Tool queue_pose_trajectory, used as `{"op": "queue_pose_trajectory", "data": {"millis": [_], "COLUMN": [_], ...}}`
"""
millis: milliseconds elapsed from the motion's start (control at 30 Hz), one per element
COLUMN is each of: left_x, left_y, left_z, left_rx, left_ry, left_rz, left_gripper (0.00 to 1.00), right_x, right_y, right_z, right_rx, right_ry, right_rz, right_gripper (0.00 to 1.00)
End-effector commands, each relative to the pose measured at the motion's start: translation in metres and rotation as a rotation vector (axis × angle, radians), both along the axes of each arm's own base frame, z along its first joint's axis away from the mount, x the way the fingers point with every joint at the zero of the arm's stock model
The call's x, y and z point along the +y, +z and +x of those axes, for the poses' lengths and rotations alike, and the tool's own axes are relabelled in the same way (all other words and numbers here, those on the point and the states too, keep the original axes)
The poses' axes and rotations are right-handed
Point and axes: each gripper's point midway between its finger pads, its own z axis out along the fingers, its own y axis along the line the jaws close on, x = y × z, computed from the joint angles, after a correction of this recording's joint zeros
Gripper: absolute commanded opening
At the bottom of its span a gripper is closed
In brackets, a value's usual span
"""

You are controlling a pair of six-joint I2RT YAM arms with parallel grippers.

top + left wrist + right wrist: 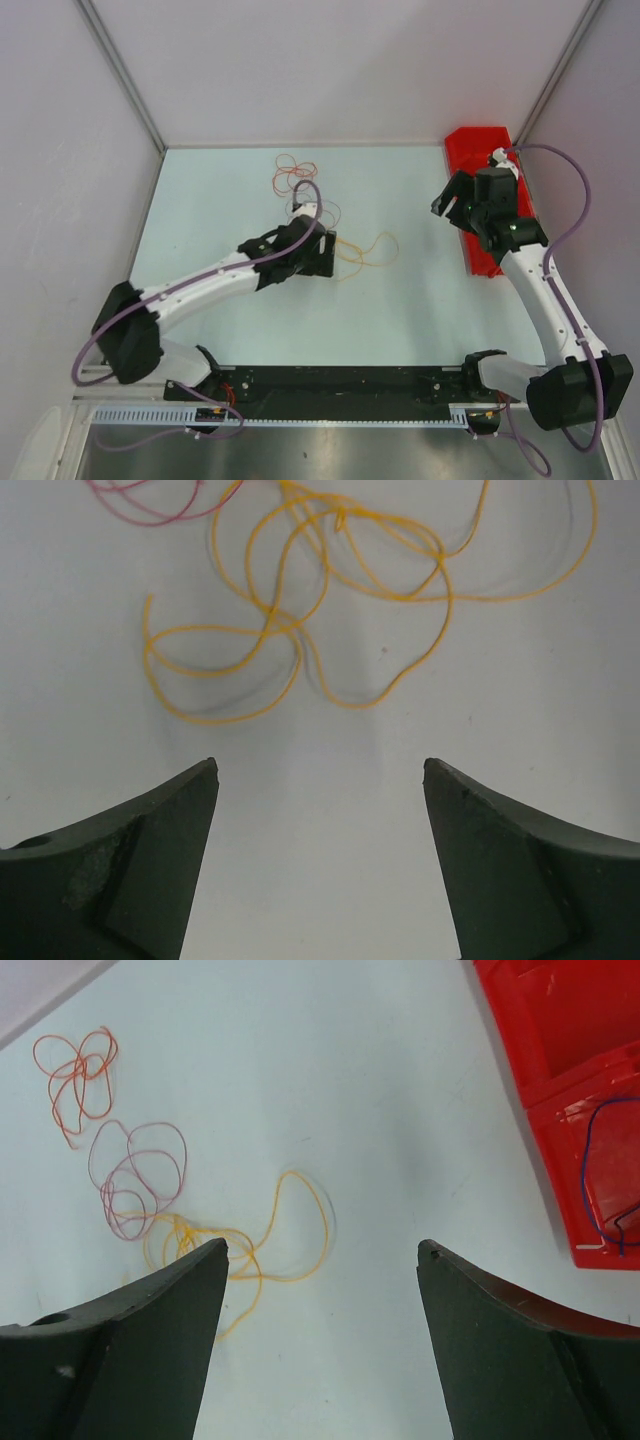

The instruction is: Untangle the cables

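Note:
Three cables lie in loose curls on the pale table. The yellow cable (365,262) (323,1222) is nearest the middle, a pinkish one (130,1195) overlaps its left end, and an orange-red one (290,178) (80,1065) lies apart, farther back. A dark blue cable (590,1170) rests in the red bin (470,235). My left gripper (330,252) (320,765) hangs open just short of the yellow cable's loops (272,622), with nothing between its fingers. My right gripper (445,205) (322,1248) is open and empty, raised beside the bin.
The red bin (540,1060) stands along the right wall, its compartments facing up. White walls close the table on the left, back and right. The arm bases and a black rail run along the near edge.

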Motion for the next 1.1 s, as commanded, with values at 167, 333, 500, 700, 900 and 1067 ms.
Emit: {"op": "queue_pose_trajectory", "data": {"millis": [167, 333, 500, 700, 900, 1067], "left_x": [-0.071, -0.086, -0.091, -0.091, -0.087, -0.079], "left_y": [-0.019, -0.036, -0.054, -0.072, -0.083, -0.087], "left_z": [0.068, 0.085, 0.098, 0.107, 0.117, 0.123], "left_rx": [-0.002, 0.006, 0.017, 0.031, 0.046, 0.044], "left_ry": [0.054, 0.069, 0.094, 0.120, 0.147, 0.170], "left_rz": [-0.023, 0.010, 0.063, 0.093, 0.107, 0.130], "left_gripper": [0.76, 0.68, 0.63, 0.56, 0.43, 0.26], "right_x": [0.006, 0.004, 0.009, 0.014, 0.012, 0.010], "right_y": [0.011, 0.015, 0.012, 0.011, 0.008, 0.008], "right_z": [-0.030, -0.036, -0.039, -0.041, -0.044, -0.045], "right_rx": [-0.025, -0.037, -0.027, -0.030, -0.022, -0.022], "right_ry": [0.050, 0.070, 0.100, 0.132, 0.134, 0.129], "right_rz": [-0.009, -0.025, -0.019, -0.006, -0.010, -0.010], "right_gripper": [0.82, 0.83, 0.83, 0.83, 0.83, 0.83]}}
